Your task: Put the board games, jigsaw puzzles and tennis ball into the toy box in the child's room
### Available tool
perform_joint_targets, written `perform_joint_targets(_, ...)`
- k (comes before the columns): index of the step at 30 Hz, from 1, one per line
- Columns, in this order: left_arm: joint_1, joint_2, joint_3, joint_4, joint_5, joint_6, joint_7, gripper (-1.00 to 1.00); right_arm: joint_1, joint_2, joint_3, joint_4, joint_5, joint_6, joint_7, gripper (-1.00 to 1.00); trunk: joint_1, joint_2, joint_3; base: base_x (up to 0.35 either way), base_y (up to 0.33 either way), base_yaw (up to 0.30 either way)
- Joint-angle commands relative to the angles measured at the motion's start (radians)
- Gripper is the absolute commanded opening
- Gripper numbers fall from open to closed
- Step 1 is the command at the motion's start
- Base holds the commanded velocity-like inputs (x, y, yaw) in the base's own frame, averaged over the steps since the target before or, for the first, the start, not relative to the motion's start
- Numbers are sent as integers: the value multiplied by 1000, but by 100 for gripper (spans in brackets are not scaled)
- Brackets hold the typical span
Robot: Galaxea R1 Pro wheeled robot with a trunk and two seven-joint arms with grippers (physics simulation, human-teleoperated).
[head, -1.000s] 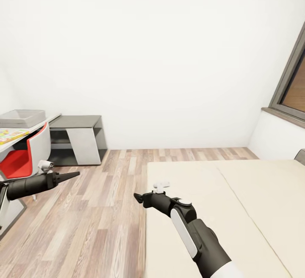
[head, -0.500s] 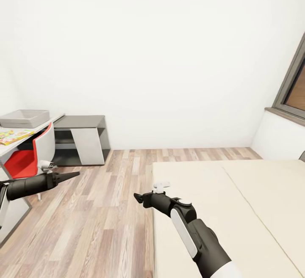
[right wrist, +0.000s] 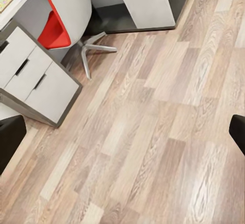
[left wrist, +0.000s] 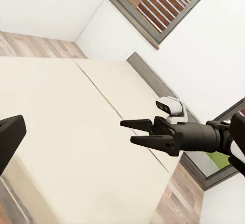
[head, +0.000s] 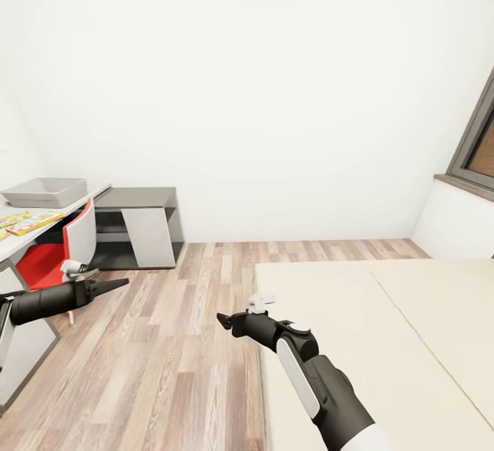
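We count one shallow light-grey rectangular toy box [head: 44, 192], two thin pastel mosaic puzzle slabs [head: 33, 222], one red-and-white swivel chair [head: 58, 250], one dark-grey-topped cabinet [head: 140, 226], one wide beige two-section bed [head: 384, 341] and two black grippers, the left gripper [head: 121, 282] and the right gripper [head: 221, 318].

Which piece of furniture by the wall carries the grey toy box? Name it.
The white-topped table at far left; the toy box sits on its far end, beside the lower dark-grey-topped cabinet, which carries nothing.
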Motion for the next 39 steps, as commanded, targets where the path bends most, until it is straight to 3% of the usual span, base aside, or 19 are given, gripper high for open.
perform_joint_targets(1, -1, 1, 0, 0, -1, 11, -4, 100, -1, 0, -1, -1, -2, 5, 1, 100, 1, -2, -2, 0, 175, 0)
perform_joint_targets(39, -1, 5, 2, 1, 0, 11, -4, 100, -1, 0, -2, -9, -1, 5, 1, 100, 1, -2, -2, 0, 174, 0)
